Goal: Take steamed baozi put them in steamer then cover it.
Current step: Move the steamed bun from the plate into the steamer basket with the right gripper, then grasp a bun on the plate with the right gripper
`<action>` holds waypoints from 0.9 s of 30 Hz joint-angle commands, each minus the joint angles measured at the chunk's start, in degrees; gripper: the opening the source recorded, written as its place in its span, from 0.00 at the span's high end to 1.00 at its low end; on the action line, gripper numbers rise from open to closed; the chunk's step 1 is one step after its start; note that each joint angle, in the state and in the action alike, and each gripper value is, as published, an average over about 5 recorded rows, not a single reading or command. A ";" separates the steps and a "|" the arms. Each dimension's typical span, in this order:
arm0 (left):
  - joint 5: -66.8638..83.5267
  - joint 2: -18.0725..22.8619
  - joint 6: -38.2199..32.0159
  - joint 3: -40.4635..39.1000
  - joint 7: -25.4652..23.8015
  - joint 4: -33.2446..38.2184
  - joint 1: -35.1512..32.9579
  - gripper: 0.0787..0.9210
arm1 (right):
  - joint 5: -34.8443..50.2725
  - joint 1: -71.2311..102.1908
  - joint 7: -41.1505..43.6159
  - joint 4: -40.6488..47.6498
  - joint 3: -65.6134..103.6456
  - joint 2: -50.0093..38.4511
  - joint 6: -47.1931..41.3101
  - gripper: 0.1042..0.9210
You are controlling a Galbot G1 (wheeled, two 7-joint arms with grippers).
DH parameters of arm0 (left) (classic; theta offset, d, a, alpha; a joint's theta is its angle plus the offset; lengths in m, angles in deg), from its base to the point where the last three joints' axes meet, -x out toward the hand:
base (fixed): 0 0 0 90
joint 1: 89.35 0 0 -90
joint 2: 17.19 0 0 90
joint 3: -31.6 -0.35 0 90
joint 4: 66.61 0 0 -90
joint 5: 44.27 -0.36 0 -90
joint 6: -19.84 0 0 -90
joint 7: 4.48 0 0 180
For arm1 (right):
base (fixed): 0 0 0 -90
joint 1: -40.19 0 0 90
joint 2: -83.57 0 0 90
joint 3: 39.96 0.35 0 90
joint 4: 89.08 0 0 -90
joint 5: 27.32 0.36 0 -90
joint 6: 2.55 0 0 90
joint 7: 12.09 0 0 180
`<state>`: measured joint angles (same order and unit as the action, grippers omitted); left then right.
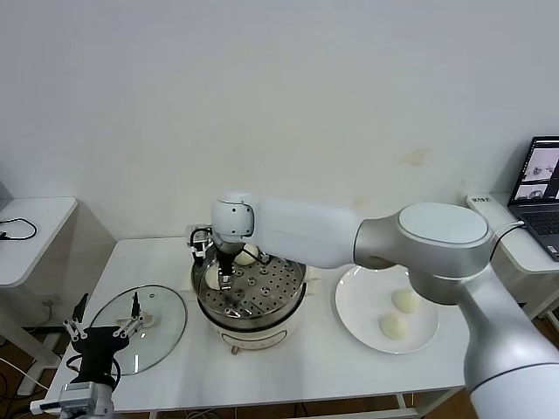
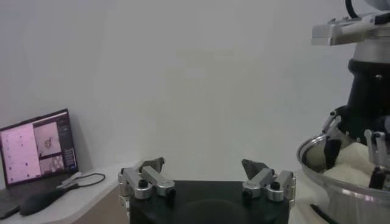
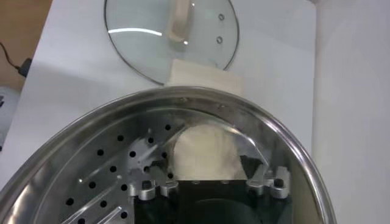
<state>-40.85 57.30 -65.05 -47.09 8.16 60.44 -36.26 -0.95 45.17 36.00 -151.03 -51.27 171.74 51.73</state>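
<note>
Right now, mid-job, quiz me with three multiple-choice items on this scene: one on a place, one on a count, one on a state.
1. Where is the lid?
A. On the steamer
B. On the table to the steamer's left
C. On the plate

2. How many baozi lie on the plate?
A. None
B. Two
C. Four

3. What is the right gripper doing?
A. Reaching down into the steamer at a baozi
B. Holding the lid
C. Parked off the table

Answers:
1 B: it lies flat beside the pot, near the left gripper.
2 B: two buns show there.
3 A: its fingers straddle the bun over the perforated tray.
</note>
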 commanded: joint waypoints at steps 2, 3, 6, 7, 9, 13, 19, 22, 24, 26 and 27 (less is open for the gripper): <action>0.03 -0.09 0.04 0.06 -0.03 0.11 0.00 0.12 | -3.59 -4.56 5.97 -3.72 -0.15 -4.69 3.36 0.12; 0.03 -0.10 0.04 0.05 -0.03 0.11 0.02 0.12 | -4.26 -5.79 6.98 -4.93 -0.38 -6.23 4.15 0.12; 0.03 -0.17 0.06 -0.08 -0.07 0.08 0.10 0.12 | -5.37 -9.55 9.73 -9.57 -1.58 -11.87 6.12 0.12; 0.03 -0.21 0.06 -0.15 -0.09 0.04 0.13 0.12 | -5.54 -10.73 10.51 -11.31 -2.01 -13.97 6.77 0.12; -0.01 -0.29 0.07 -0.33 -0.11 -0.08 0.21 0.12 | -5.67 -12.88 11.93 -15.03 -2.76 -18.32 8.06 0.12; -0.32 -0.22 0.07 -1.01 -0.09 -0.34 0.34 0.12 | -6.01 -16.61 13.84 -22.01 -4.08 -27.92 11.08 0.12; -1.21 0.01 0.07 -2.23 -0.07 -0.71 0.23 0.12 | -8.36 -16.94 15.15 -30.73 -5.16 -41.97 13.18 0.12; -1.58 0.03 0.07 -2.61 -0.07 -0.86 0.19 0.12 | -11.60 -14.89 16.10 -33.92 -6.02 -49.26 15.07 0.12; -1.75 0.16 0.07 -2.84 -0.06 -0.89 0.06 0.12 | -13.96 -13.50 16.72 -34.98 -6.57 -53.22 16.61 0.12; -2.05 0.36 0.06 -3.20 -0.05 -0.89 -0.12 0.12 | -16.18 -12.13 17.05 -35.37 -6.92 -56.14 17.95 0.12; -2.25 0.49 0.05 -3.40 -0.03 -0.90 -0.20 0.12 | -17.29 -11.35 16.98 -35.38 -6.81 -57.27 18.44 0.12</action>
<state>-42.82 57.82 -65.00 -50.02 8.12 59.54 -36.41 -12.89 33.20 50.61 -179.05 -56.86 129.68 66.18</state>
